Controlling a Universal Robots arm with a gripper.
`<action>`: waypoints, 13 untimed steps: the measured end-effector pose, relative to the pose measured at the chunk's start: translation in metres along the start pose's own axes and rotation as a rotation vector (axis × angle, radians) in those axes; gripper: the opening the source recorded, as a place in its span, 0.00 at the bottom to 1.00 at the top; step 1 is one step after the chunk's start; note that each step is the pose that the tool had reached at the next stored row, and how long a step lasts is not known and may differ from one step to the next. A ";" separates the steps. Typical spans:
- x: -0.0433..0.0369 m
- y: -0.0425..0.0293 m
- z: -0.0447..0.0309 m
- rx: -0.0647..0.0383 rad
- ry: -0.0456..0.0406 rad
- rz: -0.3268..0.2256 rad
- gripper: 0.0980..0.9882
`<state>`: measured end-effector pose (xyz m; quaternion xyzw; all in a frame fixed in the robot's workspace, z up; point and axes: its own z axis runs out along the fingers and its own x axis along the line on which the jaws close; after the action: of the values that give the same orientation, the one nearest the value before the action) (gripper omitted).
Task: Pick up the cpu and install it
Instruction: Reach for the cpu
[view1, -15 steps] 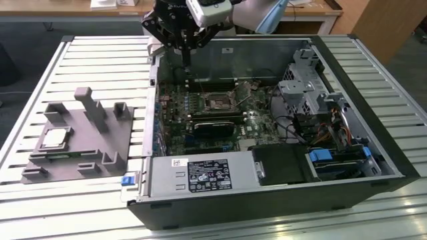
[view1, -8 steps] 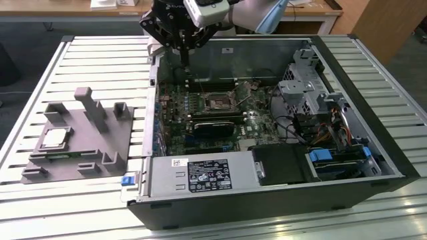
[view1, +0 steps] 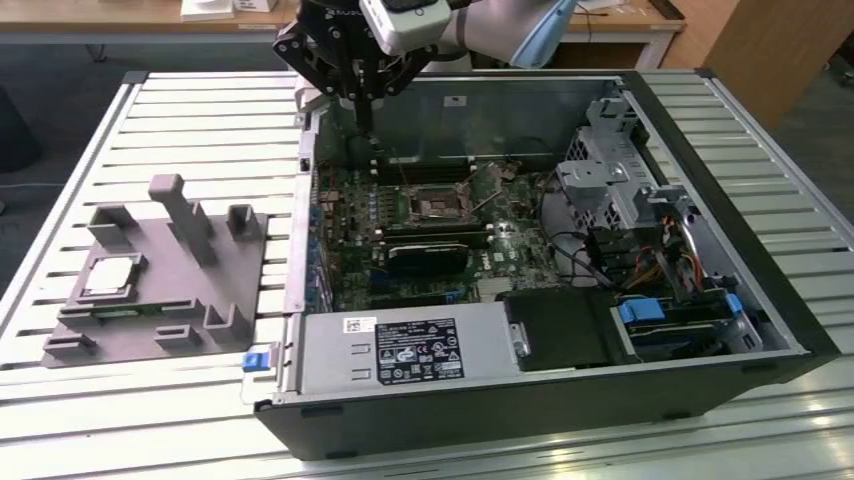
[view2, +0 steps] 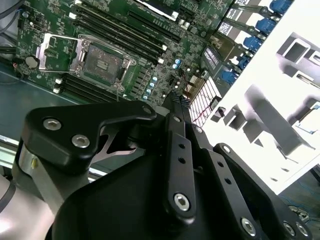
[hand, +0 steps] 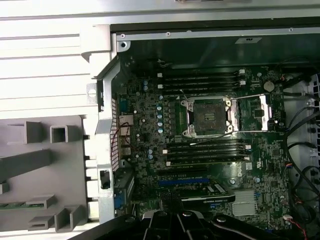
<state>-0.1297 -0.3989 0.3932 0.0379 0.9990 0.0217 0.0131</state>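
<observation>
The cpu (view1: 111, 275), a small silvery square, lies flat on the grey plastic tray (view1: 160, 290) at the exterior view's left, outside the computer case. My gripper (view1: 363, 122) hangs over the case's back left corner, well away from the cpu. Its fingers (view2: 175, 100) are together with nothing between them. The dark metal-framed socket (view1: 437, 205) on the motherboard stands uncovered, with its load plate (hand: 257, 112) swung aside in both wrist views. In the second wrist view the socket (view2: 102, 62) lies beyond the fingertips.
The open computer case (view1: 534, 400) lies on a slatted white table (view1: 200, 120). A green memory stick (view1: 114, 310) rests on the tray near the cpu. Inside the case are a drive cage (view1: 627, 170), cables (view1: 601, 250) and a power supply (view1: 400, 350).
</observation>
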 end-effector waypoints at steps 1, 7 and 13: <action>0.0005 0.0000 0.0000 0.000 0.0000 0.000 0.01; 0.0032 -0.0003 0.0002 0.000 0.0000 0.000 0.01; 0.0062 -0.0005 0.0003 0.000 0.0000 0.000 0.01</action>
<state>-0.1360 -0.3989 0.3927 0.0379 0.9990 0.0217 0.0131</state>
